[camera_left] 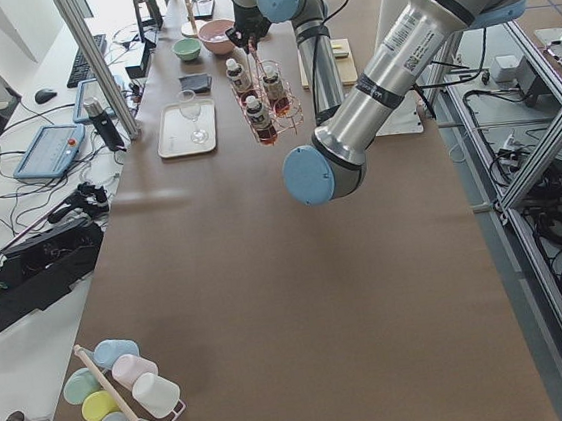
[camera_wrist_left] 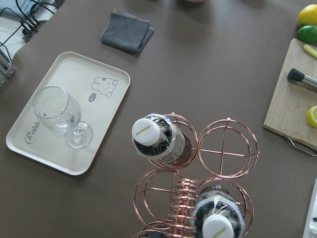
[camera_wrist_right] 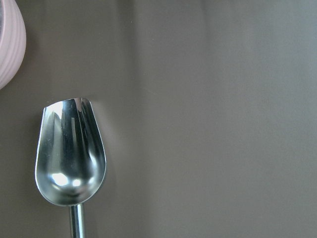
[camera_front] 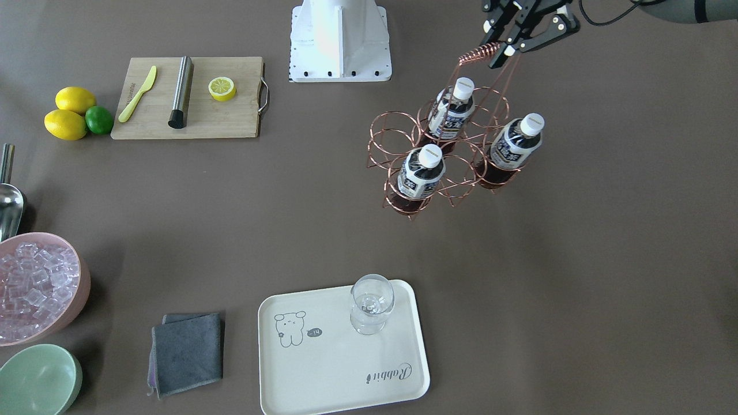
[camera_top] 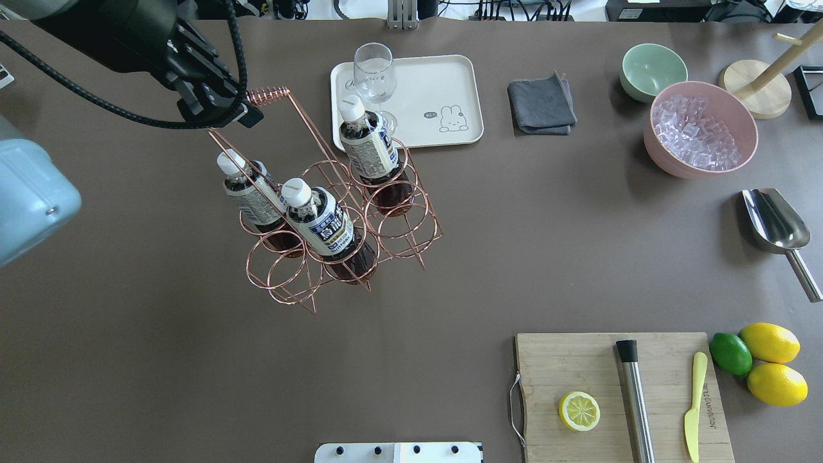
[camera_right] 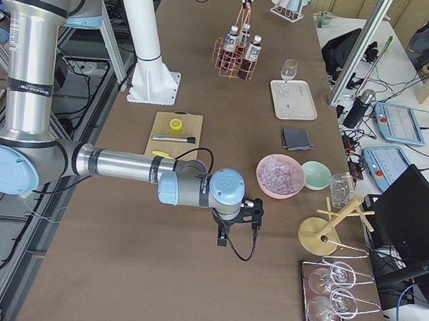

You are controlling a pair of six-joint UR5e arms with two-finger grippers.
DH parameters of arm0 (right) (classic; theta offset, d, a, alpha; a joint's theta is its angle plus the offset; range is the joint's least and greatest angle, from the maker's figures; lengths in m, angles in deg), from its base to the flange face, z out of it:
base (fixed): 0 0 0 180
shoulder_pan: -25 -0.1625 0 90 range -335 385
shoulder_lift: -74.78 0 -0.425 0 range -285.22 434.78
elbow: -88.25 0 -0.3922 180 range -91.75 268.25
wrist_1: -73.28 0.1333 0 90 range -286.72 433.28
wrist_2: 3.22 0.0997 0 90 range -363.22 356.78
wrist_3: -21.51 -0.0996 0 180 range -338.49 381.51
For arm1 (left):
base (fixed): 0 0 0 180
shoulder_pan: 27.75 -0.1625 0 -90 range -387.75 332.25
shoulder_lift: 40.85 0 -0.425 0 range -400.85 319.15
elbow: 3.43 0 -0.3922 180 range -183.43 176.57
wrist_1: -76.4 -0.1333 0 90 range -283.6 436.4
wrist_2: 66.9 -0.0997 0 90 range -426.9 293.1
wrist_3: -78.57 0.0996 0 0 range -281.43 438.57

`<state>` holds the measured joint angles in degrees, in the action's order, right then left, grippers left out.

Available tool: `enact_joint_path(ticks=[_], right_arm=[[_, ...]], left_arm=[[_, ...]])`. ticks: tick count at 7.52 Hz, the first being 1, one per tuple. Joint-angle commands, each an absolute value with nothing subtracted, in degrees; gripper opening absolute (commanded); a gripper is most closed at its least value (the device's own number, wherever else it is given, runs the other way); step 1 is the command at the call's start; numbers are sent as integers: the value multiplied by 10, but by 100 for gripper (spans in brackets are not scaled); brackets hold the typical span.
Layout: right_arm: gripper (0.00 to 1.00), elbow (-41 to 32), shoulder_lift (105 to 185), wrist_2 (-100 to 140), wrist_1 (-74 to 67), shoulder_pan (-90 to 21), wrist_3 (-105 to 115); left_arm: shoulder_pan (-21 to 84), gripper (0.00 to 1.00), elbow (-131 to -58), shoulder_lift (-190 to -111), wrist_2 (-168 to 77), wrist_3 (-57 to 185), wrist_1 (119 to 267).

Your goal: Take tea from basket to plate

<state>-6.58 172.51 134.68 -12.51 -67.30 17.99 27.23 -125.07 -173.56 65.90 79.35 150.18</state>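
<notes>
Tea cap: SUNTORY; plate script: "Rabbit".

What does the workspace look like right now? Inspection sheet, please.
Surface: brown table, no spills seen.
Job's things: three teas in basket; plate holds only a glass.
Clutter: cloth, green bowl, ice bowl, scoop, board with knife, bar, half lemon; lemons, lime.
Grippers: left gripper seems shut on basket handle; right gripper above scoop, state unclear.
Cables: black cable along left arm.
Surroundings: mug rack, desks beside table.
</notes>
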Motion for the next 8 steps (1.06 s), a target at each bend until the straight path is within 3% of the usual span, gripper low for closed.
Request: enact_joint_path(ticks=[1, 5, 8], right_arm=[[100, -65, 1725, 1347, -126, -673, 180], [100, -61, 1727, 1345, -126, -674, 179], [100, -61, 1729, 1347, -126, -674, 179]], left_arm=[[217, 0, -1197, -1746, 656, 790, 1602], [194, 0, -1194, -1708, 655, 790, 1733], [167, 0, -1175, -1737, 654, 768, 1734]])
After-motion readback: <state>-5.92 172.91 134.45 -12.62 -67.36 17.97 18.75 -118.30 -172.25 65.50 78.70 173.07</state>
